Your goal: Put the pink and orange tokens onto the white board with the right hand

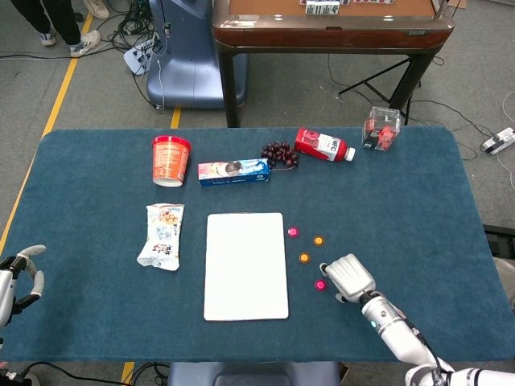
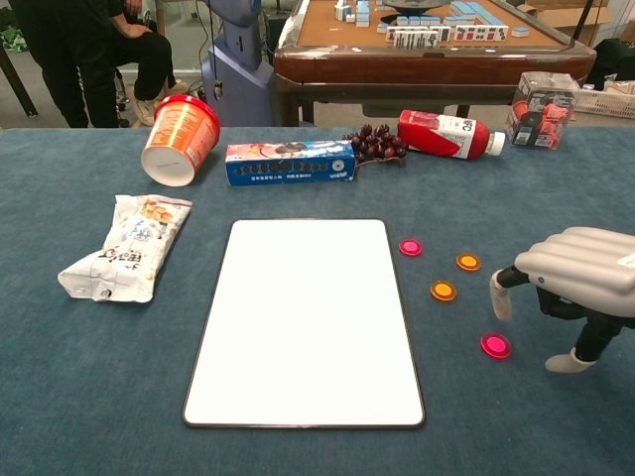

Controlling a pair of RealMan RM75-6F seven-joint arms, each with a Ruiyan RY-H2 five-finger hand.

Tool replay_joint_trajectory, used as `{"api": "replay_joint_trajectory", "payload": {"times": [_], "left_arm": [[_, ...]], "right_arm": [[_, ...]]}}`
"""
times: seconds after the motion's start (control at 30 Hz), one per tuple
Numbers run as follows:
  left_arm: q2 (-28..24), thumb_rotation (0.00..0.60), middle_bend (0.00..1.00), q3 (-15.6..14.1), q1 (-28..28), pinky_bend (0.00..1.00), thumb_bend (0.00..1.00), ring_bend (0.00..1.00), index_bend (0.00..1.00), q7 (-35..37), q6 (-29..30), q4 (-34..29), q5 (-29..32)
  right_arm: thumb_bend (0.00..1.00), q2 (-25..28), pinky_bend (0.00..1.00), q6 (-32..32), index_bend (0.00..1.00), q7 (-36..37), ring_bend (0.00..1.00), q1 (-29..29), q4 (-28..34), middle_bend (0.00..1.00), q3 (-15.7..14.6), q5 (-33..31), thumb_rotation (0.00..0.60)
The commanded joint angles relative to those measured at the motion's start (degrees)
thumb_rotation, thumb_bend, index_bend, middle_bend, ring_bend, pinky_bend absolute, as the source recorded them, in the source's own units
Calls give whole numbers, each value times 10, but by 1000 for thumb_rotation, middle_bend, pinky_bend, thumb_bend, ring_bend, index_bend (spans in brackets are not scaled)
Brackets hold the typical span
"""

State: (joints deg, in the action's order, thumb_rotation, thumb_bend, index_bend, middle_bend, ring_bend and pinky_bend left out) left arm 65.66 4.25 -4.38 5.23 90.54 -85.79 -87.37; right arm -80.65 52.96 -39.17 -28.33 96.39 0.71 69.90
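Observation:
The white board (image 1: pixel 246 265) (image 2: pixel 307 316) lies flat on the blue table, bare. To its right sit two pink tokens (image 1: pixel 293 232) (image 1: pixel 320 285) and two orange tokens (image 1: pixel 318 240) (image 1: pixel 304 258). The chest view shows the same ones: pink tokens (image 2: pixel 410 248) (image 2: pixel 495 345), orange tokens (image 2: pixel 468 262) (image 2: pixel 443 291). My right hand (image 1: pixel 348 277) (image 2: pixel 571 293) hovers just right of the nearer pink token, fingers apart and curved downward, holding nothing. My left hand (image 1: pixel 18 275) rests at the table's left edge, empty, fingers apart.
Along the far side stand an orange cup (image 1: pixel 170 160), a blue biscuit box (image 1: pixel 233 171), grapes (image 1: pixel 279 153), a red bottle (image 1: pixel 323 145) and a small clear box (image 1: pixel 381 129). A snack bag (image 1: pixel 163 235) lies left of the board.

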Motion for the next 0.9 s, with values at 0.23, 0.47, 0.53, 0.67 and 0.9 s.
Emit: {"api": "replay_joint_trajectory", "payload": {"times": [0.23, 0.47, 0.53, 0.67, 0.9], "left_arm": [[-2, 600, 618, 0, 0, 537, 521, 460, 347, 3, -1, -1, 0], [-4, 600, 618, -1, 1, 537, 521, 460, 348, 6, -1, -3, -1], [-5, 600, 618, -1, 1, 537, 521, 460, 348, 6, -1, -4, -1], [-5, 600, 618, -1, 1, 536, 521, 460, 349, 6, -1, -4, -1], [-6, 600, 617, -1, 1, 537, 521, 460, 350, 8, -2, -5, -1]], "right_arm": [[166, -15, 1000, -1, 392, -11, 1000, -15, -3, 1000, -5, -16, 600], [169, -24, 1000, 4, 392, -16, 1000, -23, -7, 1000, -8, -28, 600], [171, -27, 1000, 5, 392, -17, 1000, -25, -10, 1000, -9, -31, 600], [208, -32, 1000, 8, 392, -18, 1000, -30, -14, 1000, -10, -37, 600], [231, -38, 1000, 11, 392, -19, 1000, -35, -17, 1000, -15, -42, 600]]}}
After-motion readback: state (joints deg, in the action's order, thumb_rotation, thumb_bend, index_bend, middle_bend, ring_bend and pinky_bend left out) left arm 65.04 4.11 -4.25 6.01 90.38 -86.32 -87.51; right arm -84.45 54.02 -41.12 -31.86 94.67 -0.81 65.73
